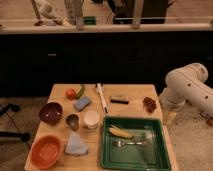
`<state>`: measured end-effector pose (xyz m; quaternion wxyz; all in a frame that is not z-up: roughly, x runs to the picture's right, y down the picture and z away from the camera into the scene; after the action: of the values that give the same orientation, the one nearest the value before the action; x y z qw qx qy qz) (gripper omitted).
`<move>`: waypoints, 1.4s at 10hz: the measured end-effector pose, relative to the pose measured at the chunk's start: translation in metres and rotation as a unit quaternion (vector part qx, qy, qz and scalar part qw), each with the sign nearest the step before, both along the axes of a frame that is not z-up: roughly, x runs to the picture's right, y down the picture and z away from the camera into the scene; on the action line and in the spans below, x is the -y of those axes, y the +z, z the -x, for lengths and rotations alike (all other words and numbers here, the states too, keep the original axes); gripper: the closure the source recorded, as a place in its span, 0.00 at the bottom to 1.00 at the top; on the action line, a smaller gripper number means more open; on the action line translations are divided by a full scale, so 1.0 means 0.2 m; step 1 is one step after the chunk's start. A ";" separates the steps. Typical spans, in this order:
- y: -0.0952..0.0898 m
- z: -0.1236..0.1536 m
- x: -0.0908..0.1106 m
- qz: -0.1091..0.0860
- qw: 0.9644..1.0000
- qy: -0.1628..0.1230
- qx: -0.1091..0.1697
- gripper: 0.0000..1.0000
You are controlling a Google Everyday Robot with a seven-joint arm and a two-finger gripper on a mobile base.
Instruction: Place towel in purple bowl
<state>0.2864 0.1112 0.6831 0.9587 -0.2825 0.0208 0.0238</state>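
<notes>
Towel: the towel (76, 144) lies folded at the near-left of the bench (135, 109), just beside the orange bowl (46, 151). Nothing rests on it, so you can likely pinch it from above.
Tray: the green tray (150, 156) fills the near-right and holds a banana (120, 132) and a fork (131, 143), both clear of your path.
Purple bowl: the purple bowl (51, 112) stands mouth up behind the towel, a metal cup (73, 120) just to its right. It looks empty and ready to receive the cloth.
End effector: the end effector (170, 119) hangs off the bench's right edge below the white arm (187, 87), spread wide and gripping nothing. It is well apart from the towel, so the reach is not yet begun.
Far side: the blue sponge (82, 103) sits beyond the cup; do not mistake it for the towel.
</notes>
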 end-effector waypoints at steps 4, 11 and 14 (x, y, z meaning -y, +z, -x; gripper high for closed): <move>0.00 0.00 0.00 0.000 1.000 0.000 0.000 0.20; 0.00 0.00 0.00 0.000 1.000 0.000 0.000 0.20; -0.01 0.02 0.00 -0.003 1.000 0.001 -0.005 0.20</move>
<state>0.2821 0.1103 0.6814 0.9594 -0.2797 0.0250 0.0263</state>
